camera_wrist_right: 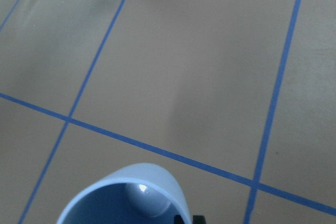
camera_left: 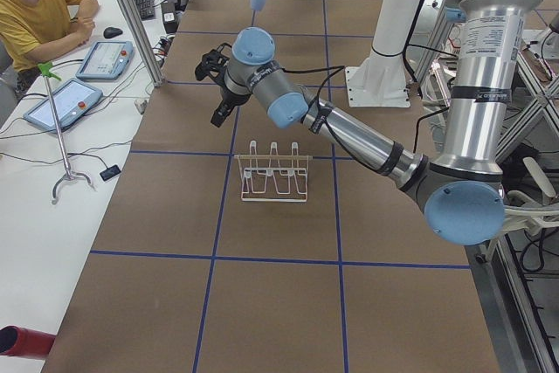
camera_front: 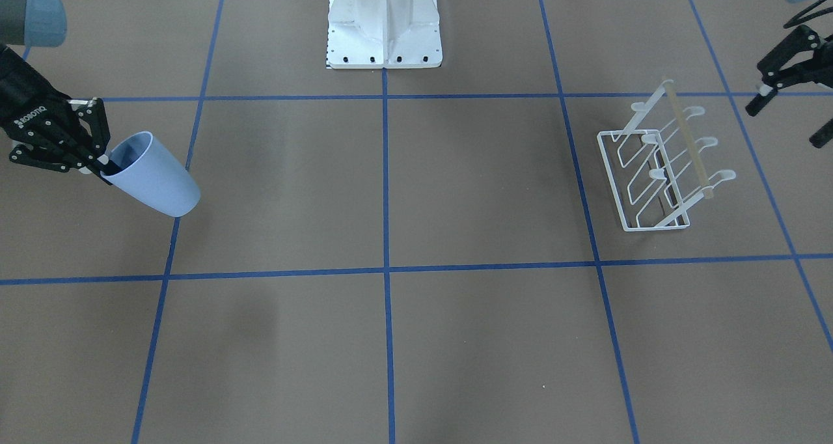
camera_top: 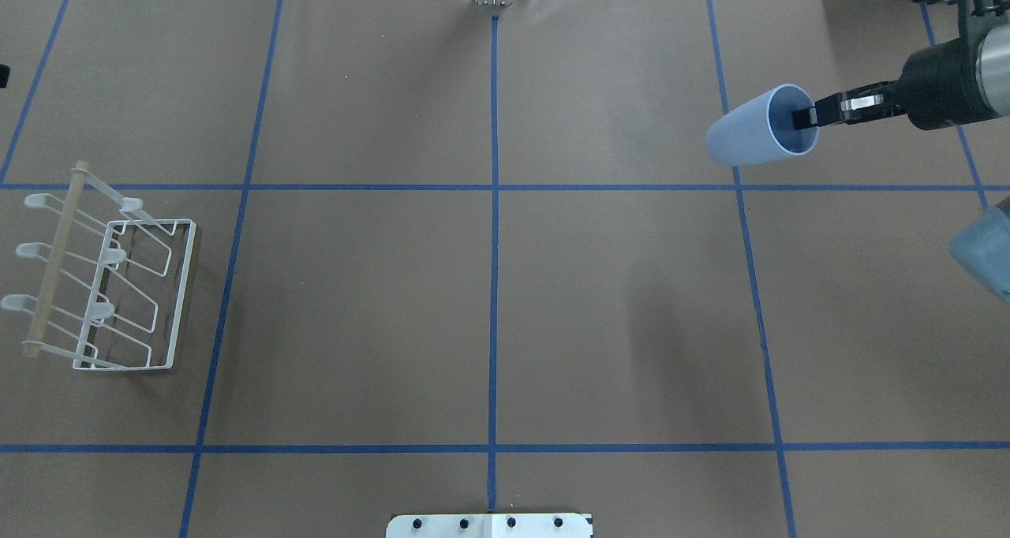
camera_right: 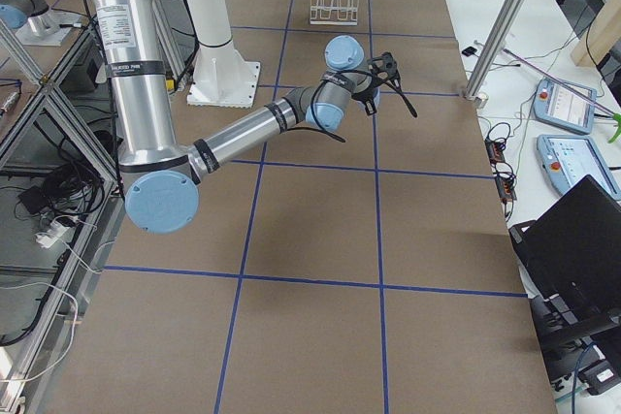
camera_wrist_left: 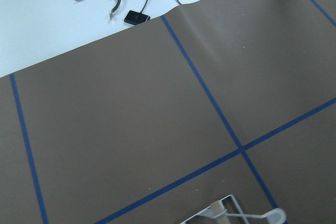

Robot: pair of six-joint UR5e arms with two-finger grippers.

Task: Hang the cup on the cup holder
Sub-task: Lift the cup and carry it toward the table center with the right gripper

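The pale blue cup (camera_front: 153, 177) hangs tilted, almost on its side, above the table at my right. My right gripper (camera_front: 104, 165) is shut on its rim, with one finger inside the mouth. The overhead view shows the same grip (camera_top: 806, 118) on the cup (camera_top: 750, 136). The cup's rim fills the bottom of the right wrist view (camera_wrist_right: 126, 198). The white wire cup holder (camera_top: 102, 285) with its wooden bar stands far across the table on my left; it also shows in the front view (camera_front: 660, 164). My left gripper (camera_front: 787, 118) is open and empty, hovering behind the holder.
The robot's white base plate (camera_front: 384, 40) sits at the table's middle rear edge. Blue tape lines (camera_top: 493, 230) divide the brown table. An operator (camera_left: 35, 6) sits at a side desk with tablets. A corner of the holder (camera_wrist_left: 231, 213) shows in the left wrist view.
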